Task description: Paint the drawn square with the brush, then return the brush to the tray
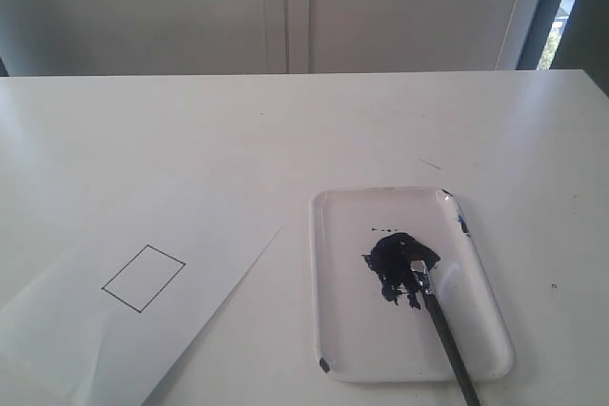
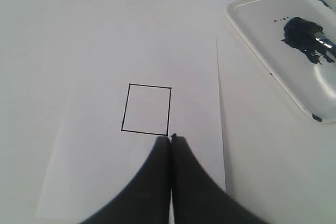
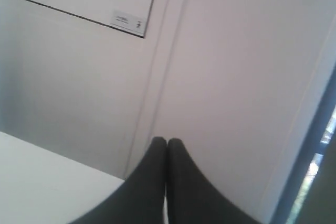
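While closed empty, left tool [image 2: 171, 138] is held well above the table; right tool [image 3: 167, 140] likewise closed.

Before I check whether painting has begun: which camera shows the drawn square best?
The left wrist view: the drawn square sits near the middle, large, all four lines sharp, its inside white. The exterior view shows it smaller and skewed. The right wrist view misses it, facing the wall.

You are looking at a tray [image 1: 318, 282] that is shining glossy, smooth and white, like plastic. The paper sheet [image 1: 90, 335] is showing matt. The counter [image 1: 285, 125] is looking smooth, faintly satin. The brush [image 1: 445, 338] is glinting with bright metal at its ferrule [image 1: 419, 269], its handle looking smooth black.
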{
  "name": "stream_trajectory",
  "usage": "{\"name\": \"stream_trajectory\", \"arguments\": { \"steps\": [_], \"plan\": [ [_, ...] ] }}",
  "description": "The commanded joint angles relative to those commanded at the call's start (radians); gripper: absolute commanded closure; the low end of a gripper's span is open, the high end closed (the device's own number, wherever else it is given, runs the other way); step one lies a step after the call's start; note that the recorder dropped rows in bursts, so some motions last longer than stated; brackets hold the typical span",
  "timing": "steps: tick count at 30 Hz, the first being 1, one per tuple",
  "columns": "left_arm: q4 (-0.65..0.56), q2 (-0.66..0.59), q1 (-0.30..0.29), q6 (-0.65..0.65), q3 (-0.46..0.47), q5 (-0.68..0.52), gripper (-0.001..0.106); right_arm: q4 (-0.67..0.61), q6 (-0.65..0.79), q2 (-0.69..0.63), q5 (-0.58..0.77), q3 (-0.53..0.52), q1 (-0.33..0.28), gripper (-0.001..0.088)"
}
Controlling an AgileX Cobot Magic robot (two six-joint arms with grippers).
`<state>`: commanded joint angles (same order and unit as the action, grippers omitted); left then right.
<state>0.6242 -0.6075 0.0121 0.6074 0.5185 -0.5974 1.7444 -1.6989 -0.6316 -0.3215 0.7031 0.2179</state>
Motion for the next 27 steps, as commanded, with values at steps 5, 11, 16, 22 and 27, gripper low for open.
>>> {"name": "stream_trajectory", "arguments": {
  "steps": [5,11,16,22,27],
  "plan": [
    [0.0,0.0,0.0,0.0,0.0,0.0,0.105,0.0,-0.058,-0.046,-0.287,-0.059,0.0,0.0868],
    [0.0,0.0,0.0,0.0,0.0,-0.006,0.105,0.0,-0.035,-0.058,-0.283,-0.148,0.0,0.0868],
    [0.0,0.0,0.0,0.0,0.0,-0.02,0.105,0.0,-0.023,-0.056,-0.285,-0.141,0.0,0.0868],
    [0.0,0.0,0.0,0.0,0.0,-0.017,0.105,0.0,-0.023,-0.056,-0.29,-0.141,0.0,0.0868],
    [0.0,0.0,0.0,0.0,0.0,-0.017,0.105,0.0,-0.023,-0.056,-0.299,-0.141,0.0,0.0868]
  ]
}}
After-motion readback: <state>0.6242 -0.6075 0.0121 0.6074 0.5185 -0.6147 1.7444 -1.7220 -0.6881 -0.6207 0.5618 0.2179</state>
